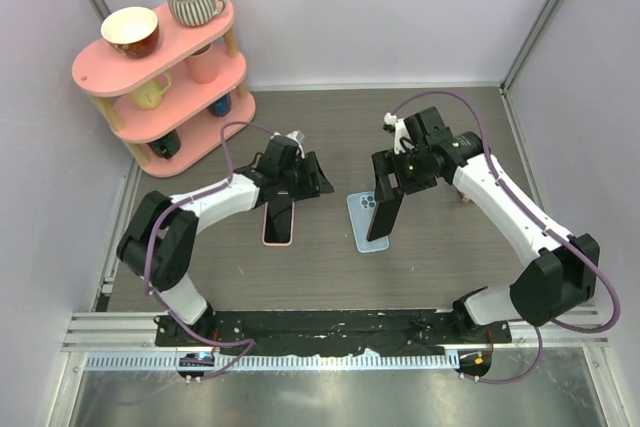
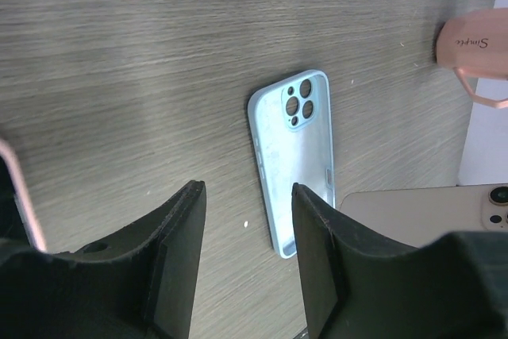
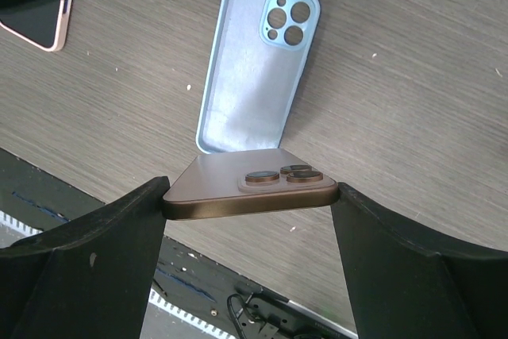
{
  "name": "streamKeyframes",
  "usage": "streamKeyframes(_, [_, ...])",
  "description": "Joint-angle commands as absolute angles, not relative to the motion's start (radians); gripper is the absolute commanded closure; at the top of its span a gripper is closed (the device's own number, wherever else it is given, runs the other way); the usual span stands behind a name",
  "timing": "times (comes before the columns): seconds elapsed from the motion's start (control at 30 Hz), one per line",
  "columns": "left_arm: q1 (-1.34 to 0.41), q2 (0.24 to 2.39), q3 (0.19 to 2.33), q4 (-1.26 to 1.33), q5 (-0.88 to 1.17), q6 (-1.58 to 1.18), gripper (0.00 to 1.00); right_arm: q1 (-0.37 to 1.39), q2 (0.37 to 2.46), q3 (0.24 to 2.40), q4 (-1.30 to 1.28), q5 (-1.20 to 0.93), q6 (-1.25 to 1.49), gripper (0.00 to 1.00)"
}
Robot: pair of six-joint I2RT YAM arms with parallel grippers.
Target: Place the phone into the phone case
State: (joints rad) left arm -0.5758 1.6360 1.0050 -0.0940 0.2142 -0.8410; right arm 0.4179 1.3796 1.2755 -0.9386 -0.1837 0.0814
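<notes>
The light blue phone case [image 1: 366, 227] lies open side up on the table and also shows in the right wrist view [image 3: 252, 77] and the left wrist view [image 2: 292, 156]. My right gripper [image 1: 388, 190] is shut on a bronze phone [image 3: 250, 190], gripped by its long edges at the camera end. It holds the phone tilted just above the near end of the case. My left gripper [image 2: 248, 196] is open and empty, hovering over bare table to the left of the case, in the top view [image 1: 308, 175].
A second phone in a pink case [image 1: 279, 224] lies screen up below my left gripper. A pink three-tier shelf [image 1: 160, 67] with mugs stands at the back left. A small pink object [image 2: 475, 41] sits beyond the case near my right arm.
</notes>
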Motion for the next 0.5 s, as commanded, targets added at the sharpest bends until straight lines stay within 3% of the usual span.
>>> streamKeyframes(0.0, [-0.594,1.689,1.06,-0.014,0.27,-0.856,0.5,0.429,1.42,1.353,-0.923,-0.222,0.09,0.82])
streamKeyframes(0.47, [-0.591,1.729,1.006,0.061,0.261,-0.94,0.57,0.479,1.6,1.384,-0.9,-0.183,0.141,0.85])
